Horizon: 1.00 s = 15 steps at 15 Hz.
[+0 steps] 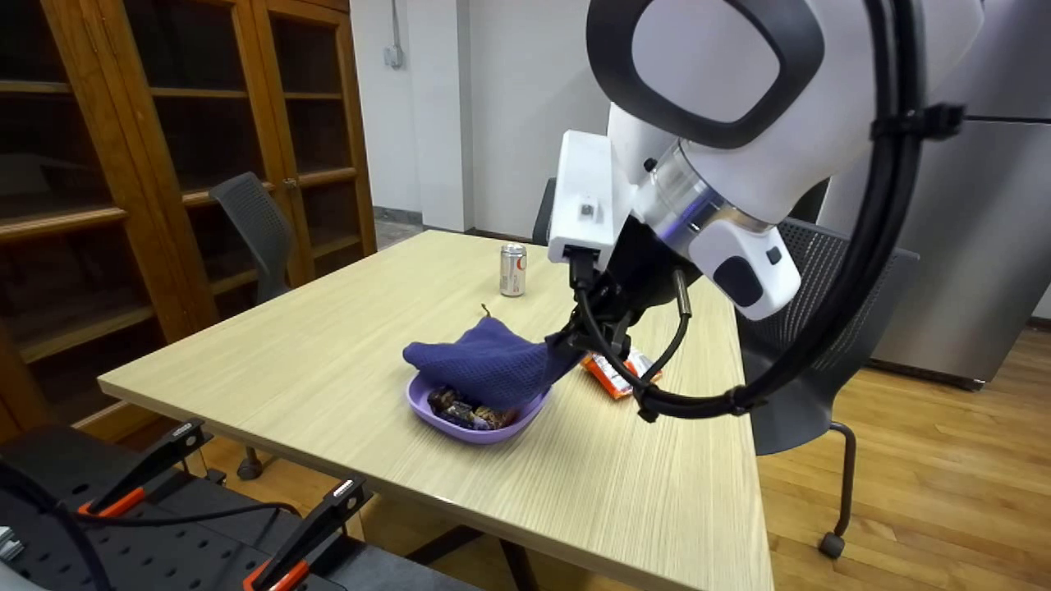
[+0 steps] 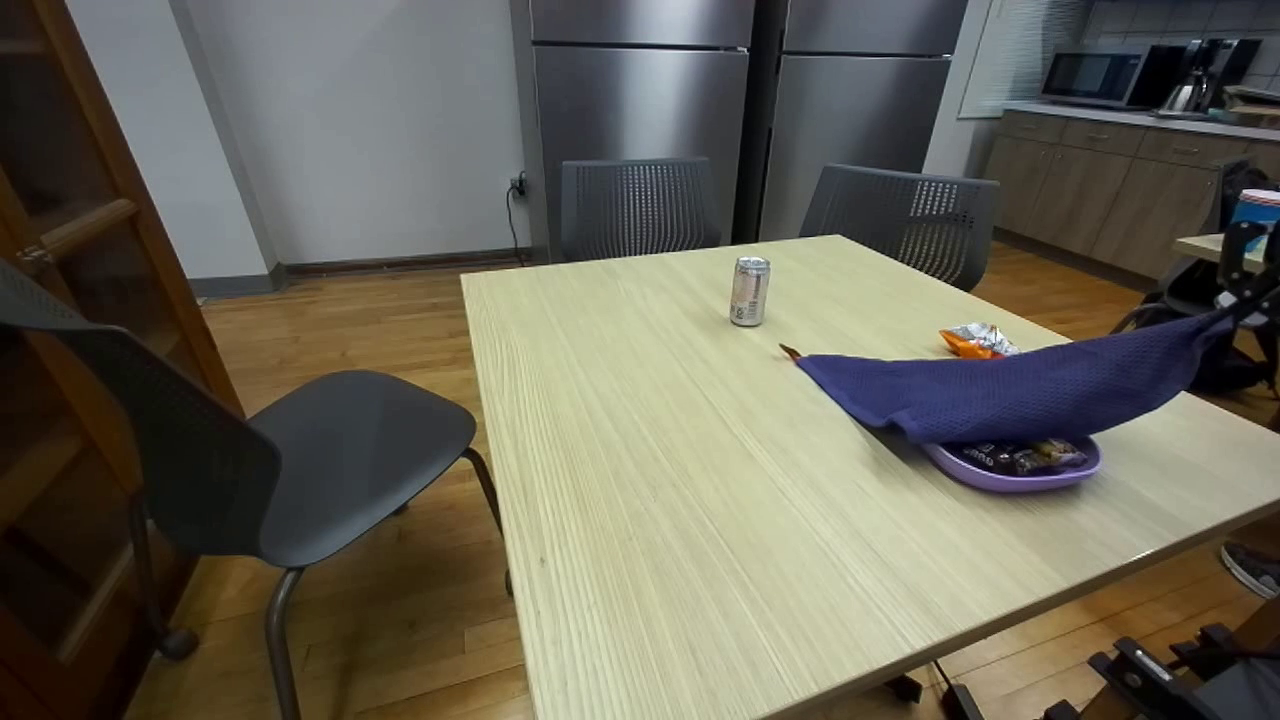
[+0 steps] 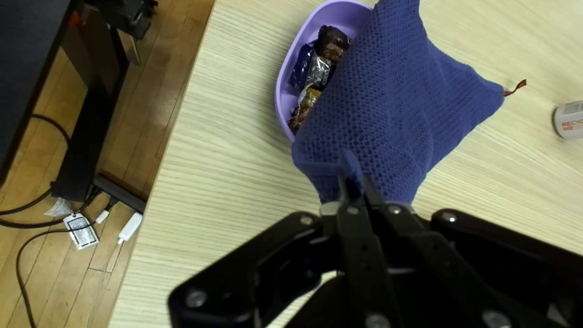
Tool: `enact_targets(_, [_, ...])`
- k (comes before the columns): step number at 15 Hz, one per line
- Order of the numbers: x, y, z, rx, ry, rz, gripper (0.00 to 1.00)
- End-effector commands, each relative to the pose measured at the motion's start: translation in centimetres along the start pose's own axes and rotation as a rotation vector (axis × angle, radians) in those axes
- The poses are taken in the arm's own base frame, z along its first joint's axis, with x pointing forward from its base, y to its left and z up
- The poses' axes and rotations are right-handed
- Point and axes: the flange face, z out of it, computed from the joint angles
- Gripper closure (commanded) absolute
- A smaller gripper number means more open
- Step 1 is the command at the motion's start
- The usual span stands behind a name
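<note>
My gripper (image 3: pixel 362 189) is shut on one edge of a purple-blue knit cloth (image 3: pixel 387 100). A fold of the cloth sticks up between the fingertips. In an exterior view the gripper (image 1: pixel 568 338) holds that edge raised beside a purple bowl (image 1: pixel 476 437). The cloth slopes down from the gripper and covers part of the bowl in both exterior views. Several wrapped snack bars (image 3: pixel 319 70) show in the uncovered part of the bowl (image 3: pixel 339 16). The cloth's far corner, with a small reddish-brown loop (image 3: pixel 515 88), extends past the bowl. The rest of the bowl is hidden.
A silver can (image 2: pixel 749 292) stands upright on the light wooden table (image 2: pixel 640 450). An orange and white packet (image 1: pixel 609 376) lies on the table below the gripper. Grey chairs (image 2: pixel 640 208) stand around the table. A black clamp-fitted bench (image 1: pixel 205 533) is at the near side.
</note>
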Motion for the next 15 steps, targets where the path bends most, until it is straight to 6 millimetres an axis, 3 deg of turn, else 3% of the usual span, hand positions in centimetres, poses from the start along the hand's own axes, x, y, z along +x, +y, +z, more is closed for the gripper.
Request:
enact_targets(1, [0.8,0.3,-0.5,0.014,0.023,0.054,0.99])
enact_targets(8, [1.0,0.7,0.0,-0.001,0.012,0.062,0.99])
enact_targets(10, [1.0,0.5,0.1,-0.014,0.014,0.053,0.71])
enact_targets(15, [0.8,-0.5,0.2,-0.031,0.032,0.033,0.34])
